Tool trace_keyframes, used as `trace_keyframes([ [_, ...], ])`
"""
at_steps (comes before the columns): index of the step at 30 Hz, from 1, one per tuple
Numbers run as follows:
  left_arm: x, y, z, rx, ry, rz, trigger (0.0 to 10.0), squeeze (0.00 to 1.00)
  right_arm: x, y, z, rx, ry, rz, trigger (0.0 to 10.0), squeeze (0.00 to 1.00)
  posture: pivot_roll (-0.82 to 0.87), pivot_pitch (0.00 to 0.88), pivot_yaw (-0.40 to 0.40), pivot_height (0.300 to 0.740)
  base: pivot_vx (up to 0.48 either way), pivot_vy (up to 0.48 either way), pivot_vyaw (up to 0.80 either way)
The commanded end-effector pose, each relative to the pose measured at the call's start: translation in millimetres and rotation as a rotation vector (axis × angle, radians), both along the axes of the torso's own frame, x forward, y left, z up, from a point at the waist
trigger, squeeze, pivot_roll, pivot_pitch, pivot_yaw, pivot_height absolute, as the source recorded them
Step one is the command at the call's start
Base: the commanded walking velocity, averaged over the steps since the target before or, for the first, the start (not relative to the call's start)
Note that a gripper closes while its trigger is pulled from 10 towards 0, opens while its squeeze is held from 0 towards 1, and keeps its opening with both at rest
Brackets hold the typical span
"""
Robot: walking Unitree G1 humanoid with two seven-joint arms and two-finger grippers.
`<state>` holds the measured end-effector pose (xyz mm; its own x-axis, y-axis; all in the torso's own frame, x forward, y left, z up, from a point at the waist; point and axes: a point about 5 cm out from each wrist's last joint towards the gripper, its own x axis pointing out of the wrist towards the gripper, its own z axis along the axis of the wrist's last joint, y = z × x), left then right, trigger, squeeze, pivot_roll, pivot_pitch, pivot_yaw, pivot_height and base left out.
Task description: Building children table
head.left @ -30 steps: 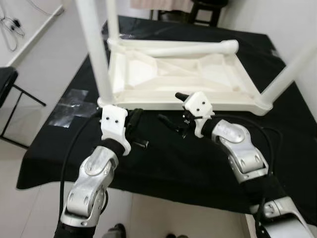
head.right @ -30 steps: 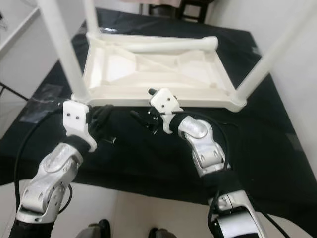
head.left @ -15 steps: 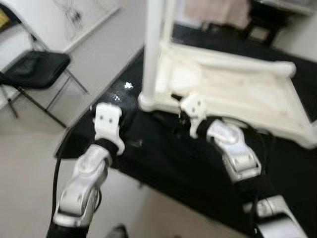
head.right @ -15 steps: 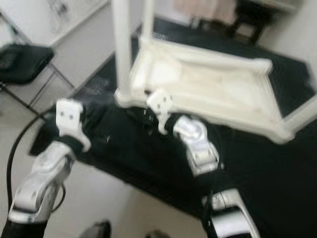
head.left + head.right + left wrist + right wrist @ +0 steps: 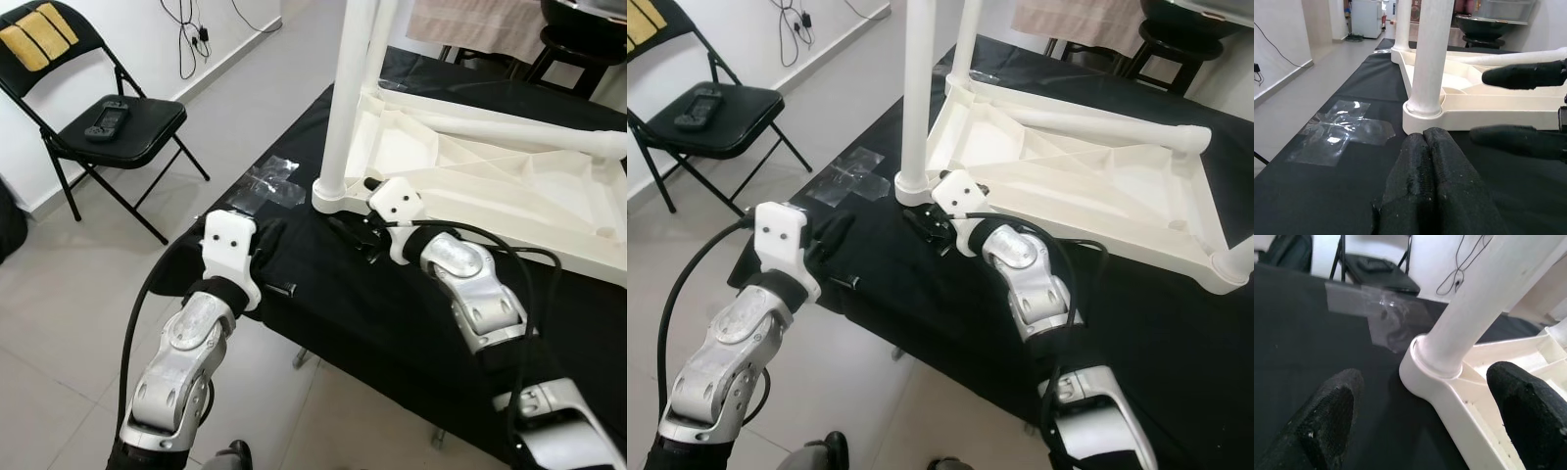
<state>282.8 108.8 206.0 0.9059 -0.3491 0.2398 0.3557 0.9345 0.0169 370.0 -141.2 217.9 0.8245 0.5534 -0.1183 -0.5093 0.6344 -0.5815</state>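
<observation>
Two black fingers of the right gripper [image 5: 1420, 416] are spread apart, close to the corner of the upturned white table [image 5: 509, 186] where an upright leg [image 5: 345, 108] is socketed. Beside it, the left gripper [image 5: 1427, 147] is clenched shut on nothing. Both sit over the black cloth [image 5: 323, 304]. Clear tape [image 5: 265, 183] lies nearby; a folding chair [image 5: 108, 122] stands on the floor.

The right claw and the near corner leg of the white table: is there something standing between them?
Nothing visible does. The right claw is open, its fingers either side of the corner socket where the leg enters the upturned table. Only bare black cloth lies in the gap.
</observation>
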Motion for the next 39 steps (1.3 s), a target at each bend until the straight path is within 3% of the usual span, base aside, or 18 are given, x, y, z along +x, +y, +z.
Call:
trace_keyframes([
  [1,-3.7,-3.5,-3,0.002,0.015,-0.017,10.0,0.00,6.1,-5.3,-3,-0.087,0.044,-0.029,10.0,0.00,0.01,0.235,-0.111,0.740,0.000,0.000,0.00],
  [4,-4.6,-4.3,-4,0.003,0.017,-0.019,10.0,0.00,12.7,-9.3,1,-0.122,0.049,-0.067,10.0,0.00,0.02,0.240,-0.115,0.740,0.000,0.000,0.00],
  [7,-8.9,-4.9,-5,0.010,0.021,-0.022,10.0,0.00,31.1,-24.2,13,-0.160,0.097,-0.204,10.0,0.00,0.03,0.259,-0.124,0.740,0.000,0.000,0.00],
  [11,-13.2,-3.2,-7,0.026,0.027,-0.020,10.0,0.00,36.8,-36.6,23,-0.193,0.168,-0.242,10.0,0.00,0.03,0.276,-0.129,0.740,0.000,0.000,0.00],
  [19,-18.7,0.8,-9,0.040,0.043,-0.011,10.0,0.00,32.8,-55.6,37,-0.314,0.279,-0.145,10.0,0.00,0.03,0.300,-0.133,0.740,0.000,0.000,0.00],
  [27,-20.2,-3.0,-9,0.047,0.046,-0.023,10.0,0.00,38.5,-81.1,43,-0.363,0.360,-0.352,10.0,0.00,0.03,0.304,-0.133,0.740,0.000,0.000,0.00],
  [39,-19.9,-0.3,-6,0.052,0.042,-0.014,10.0,0.00,34.4,-96.1,45,-0.387,0.459,-0.406,10.0,0.00,0.04,0.298,-0.134,0.740,0.000,0.000,0.00],
])
